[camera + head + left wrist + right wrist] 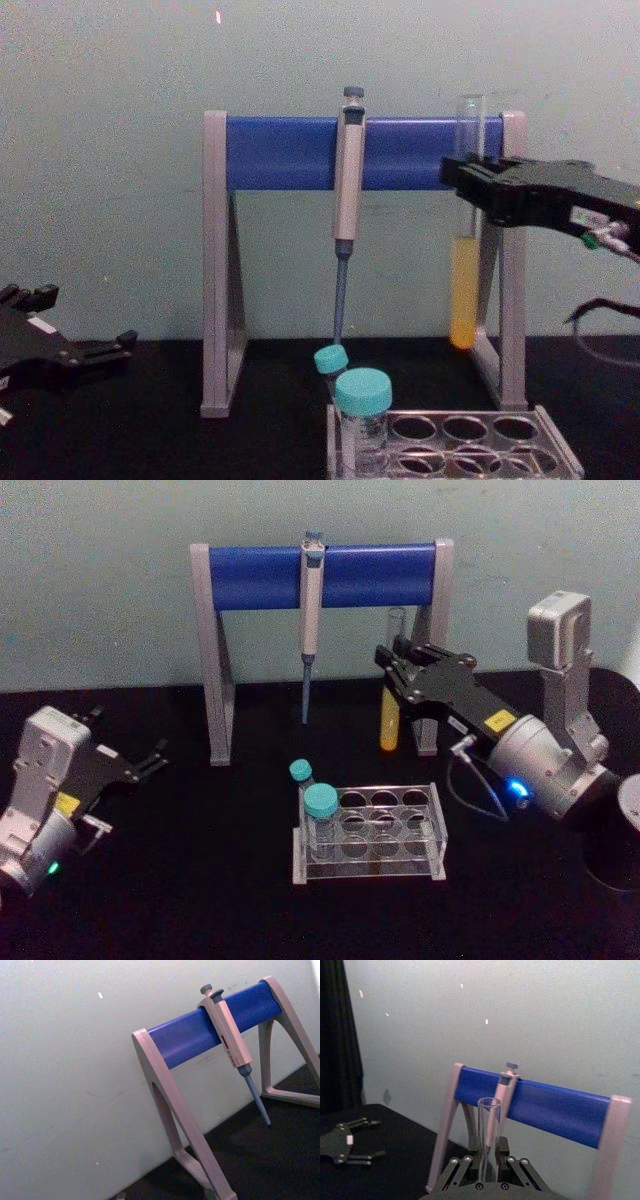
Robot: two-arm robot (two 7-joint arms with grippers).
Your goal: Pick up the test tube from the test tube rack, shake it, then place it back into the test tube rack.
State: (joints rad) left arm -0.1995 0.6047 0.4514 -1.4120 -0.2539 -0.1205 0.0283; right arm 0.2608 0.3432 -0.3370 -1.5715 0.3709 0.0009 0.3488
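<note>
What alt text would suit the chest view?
The right gripper holds the test tube upright, yellow liquid in its lower part, before a stand holding a pipette. The test tube rack sits below; the left gripper idles at left.

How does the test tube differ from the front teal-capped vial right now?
The tube is long and slim; the vial is shorter and wider. The tube is open-topped; the vial has a teal screw cap. The tube, holding yellow-orange liquid, is gripped by the right gripper, outside the rack; the vial stands in the rack. Both are clear and upright. The left gripper sits open at the left.
</note>
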